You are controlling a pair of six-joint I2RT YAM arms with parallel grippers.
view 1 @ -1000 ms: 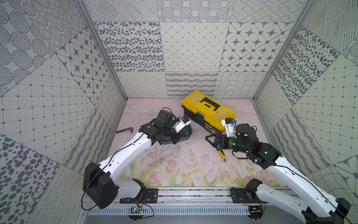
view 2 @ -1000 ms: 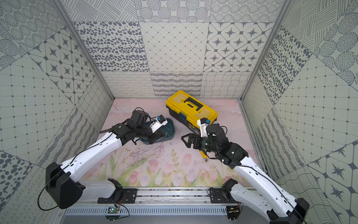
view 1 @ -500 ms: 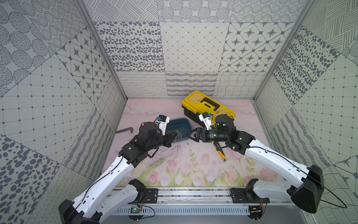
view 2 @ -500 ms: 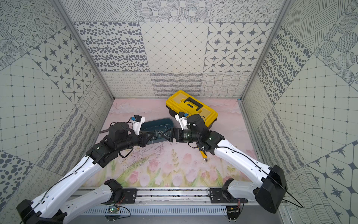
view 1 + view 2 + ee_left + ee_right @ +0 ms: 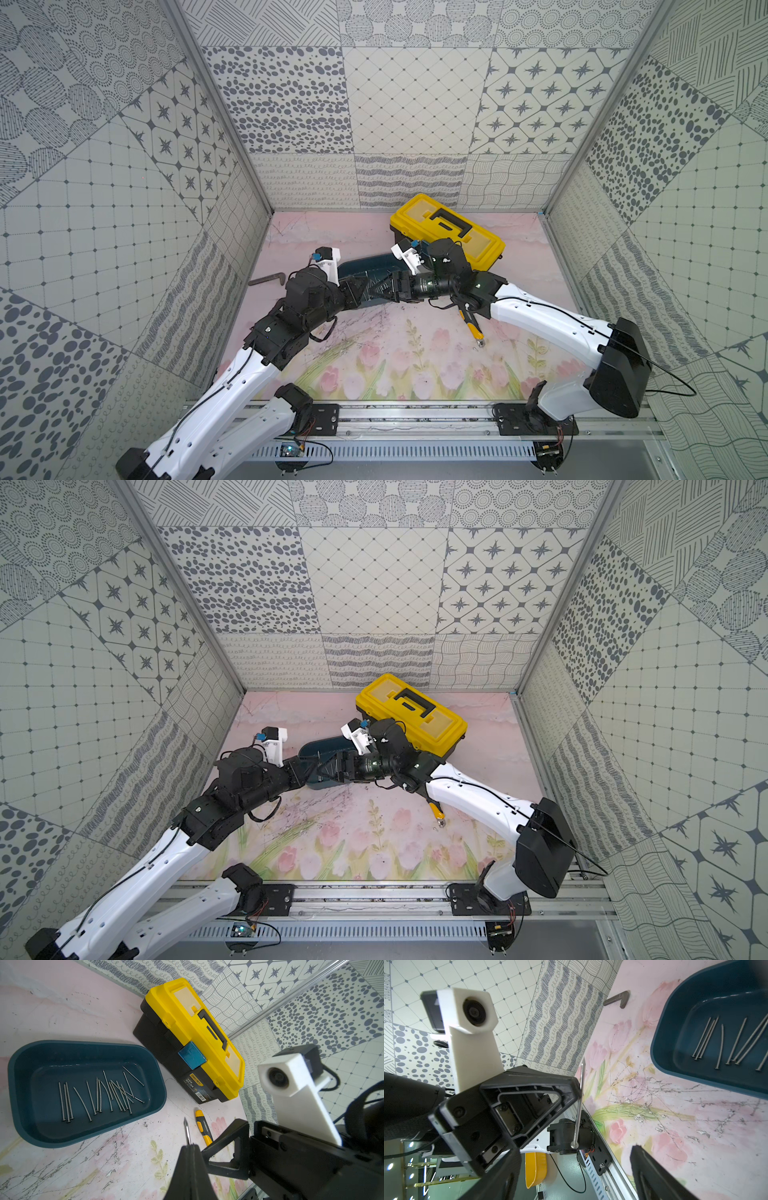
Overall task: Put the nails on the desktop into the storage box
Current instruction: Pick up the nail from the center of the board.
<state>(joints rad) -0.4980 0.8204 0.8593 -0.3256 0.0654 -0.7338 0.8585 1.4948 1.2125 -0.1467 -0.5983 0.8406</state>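
My left gripper is shut on one grey nail, whose point sticks out past the fingertips. From the right wrist that nail runs across the left gripper's tip, its head hanging between my right gripper's wide-apart fingers without touching them. In both top views the left gripper and right gripper meet tip to tip above the near edge of the teal storage box. Several nails lie inside the storage box on the tulip-printed desktop.
A yellow-lidded black toolbox stands right behind the storage box, at the back. A yellow-and-black utility knife lies under the right forearm. A dark L-shaped bar rests by the left wall. Patterned walls enclose three sides.
The left arm rose and shifted slightly left over the storage box, still shut on a nail. The right arm swung left from above the knife until both grippers faced each other.
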